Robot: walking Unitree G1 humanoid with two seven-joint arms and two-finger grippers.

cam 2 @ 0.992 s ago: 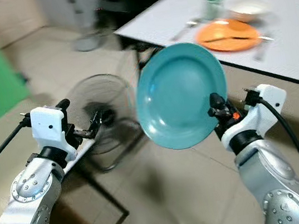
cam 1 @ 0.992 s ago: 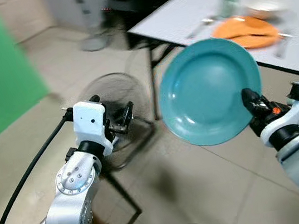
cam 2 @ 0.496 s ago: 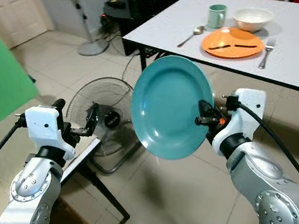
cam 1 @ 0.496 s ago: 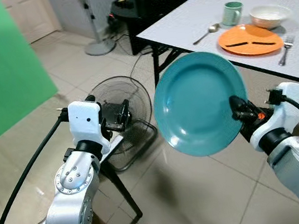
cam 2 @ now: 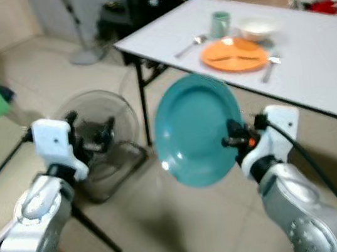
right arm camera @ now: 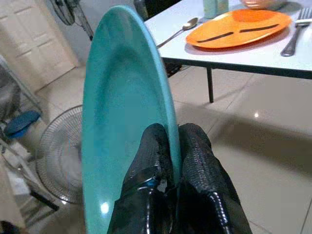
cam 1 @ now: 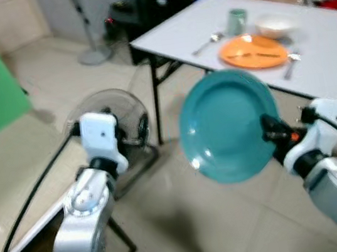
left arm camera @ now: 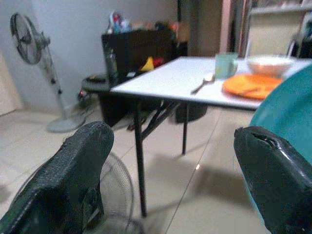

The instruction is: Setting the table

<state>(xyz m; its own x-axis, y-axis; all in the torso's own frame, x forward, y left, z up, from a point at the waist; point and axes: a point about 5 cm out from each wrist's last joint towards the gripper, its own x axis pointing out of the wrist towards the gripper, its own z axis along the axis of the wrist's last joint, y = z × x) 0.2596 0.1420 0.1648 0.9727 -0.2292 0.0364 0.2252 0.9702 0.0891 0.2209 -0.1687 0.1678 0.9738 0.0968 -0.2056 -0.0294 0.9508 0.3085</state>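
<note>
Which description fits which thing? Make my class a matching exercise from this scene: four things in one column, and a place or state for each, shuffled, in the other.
Things:
1. teal plate
2. orange plate
3. left gripper
4. floor fan

Descriptions:
A. standing on the tiled floor beside the table
B. lying flat on the white table, near a green mug
C. held on edge, off the table, pinched at its rim by the right gripper
D. fingers spread apart, holding nothing

Pairs: 1-C, 2-B, 3-D, 4-A
</note>
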